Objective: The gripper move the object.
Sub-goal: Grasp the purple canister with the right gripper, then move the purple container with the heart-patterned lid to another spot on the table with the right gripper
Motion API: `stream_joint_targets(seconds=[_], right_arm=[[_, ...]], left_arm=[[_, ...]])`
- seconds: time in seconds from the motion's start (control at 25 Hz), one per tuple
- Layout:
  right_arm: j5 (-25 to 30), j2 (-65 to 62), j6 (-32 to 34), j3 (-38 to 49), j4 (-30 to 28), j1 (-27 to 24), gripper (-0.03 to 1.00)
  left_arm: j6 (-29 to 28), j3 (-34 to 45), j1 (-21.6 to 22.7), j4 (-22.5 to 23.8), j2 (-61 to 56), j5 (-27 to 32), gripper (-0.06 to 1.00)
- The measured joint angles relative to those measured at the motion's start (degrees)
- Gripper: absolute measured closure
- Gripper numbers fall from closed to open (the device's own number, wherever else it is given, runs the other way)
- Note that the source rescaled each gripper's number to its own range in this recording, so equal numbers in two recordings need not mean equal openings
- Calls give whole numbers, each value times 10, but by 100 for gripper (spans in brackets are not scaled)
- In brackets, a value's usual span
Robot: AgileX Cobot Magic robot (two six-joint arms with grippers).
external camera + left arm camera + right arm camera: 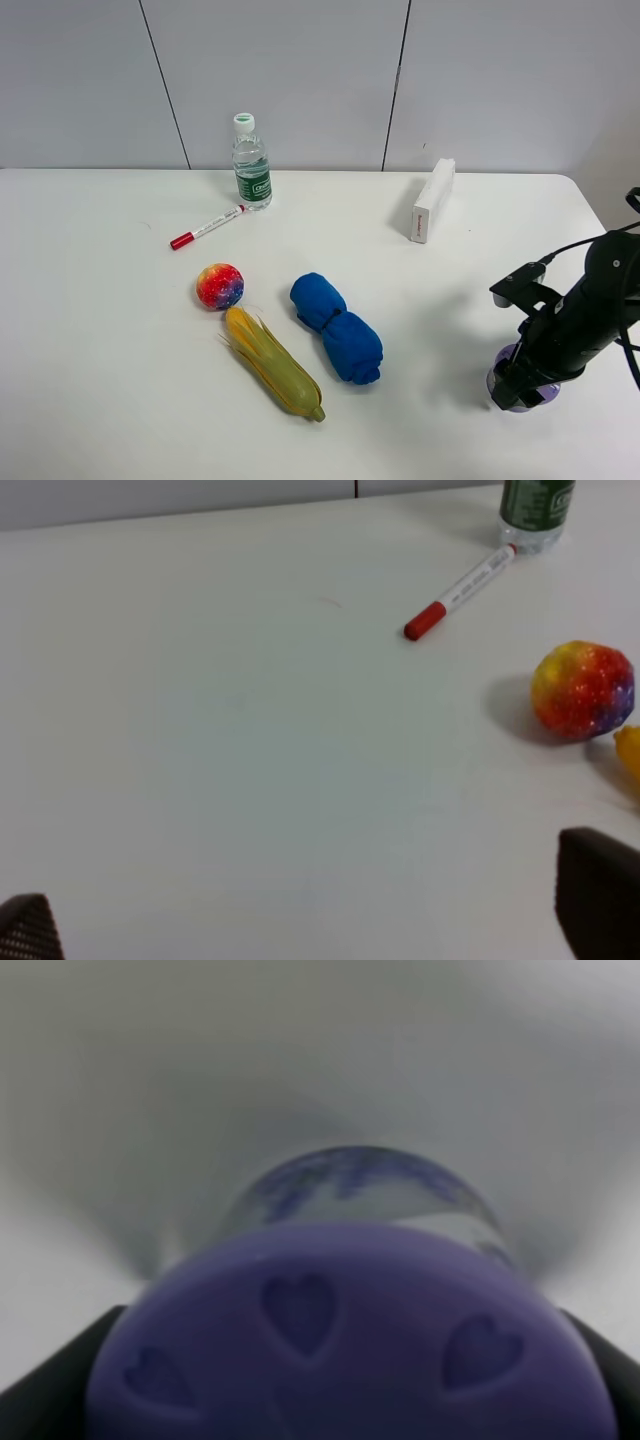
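Note:
The lavender-purple container (546, 396) is at the front right of the white table (120, 330), mostly covered by my right gripper (522, 378). In the right wrist view its flat lid with heart-shaped dimples (340, 1350) fills the space between the dark fingers (45, 1395), which sit against both sides of it. Its clear body shows beyond the lid. I cannot tell whether it is touching the table. My left gripper (310, 925) is open and empty over bare table, with the fingertips (600, 900) far apart. The left arm is out of the exterior high view.
A rainbow ball (220, 286), a toy corn cob (275, 365) and a blue rolled cloth (337, 327) lie mid-table. A water bottle (251, 165), a red-capped marker (207, 227) and a white box (433, 199) are toward the back. The table's right edge is close to the right arm.

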Motion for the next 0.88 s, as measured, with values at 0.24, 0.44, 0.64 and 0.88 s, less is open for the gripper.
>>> stream_joint_targets(seconds=[0.24, 0.44, 0.64, 0.88], right_arm=[[0, 1, 0, 0, -1, 1, 97], [17, -38, 0, -12, -9, 1, 97], [71, -67, 4, -97, -4, 5, 97], [107, -52, 4, -248, 19, 44, 97]], left_arm=[[0, 0, 0, 0, 0, 0, -6], [0, 0, 0, 0, 0, 0, -6], [0, 0, 0, 0, 0, 0, -6], [0, 0, 0, 0, 0, 0, -6]])
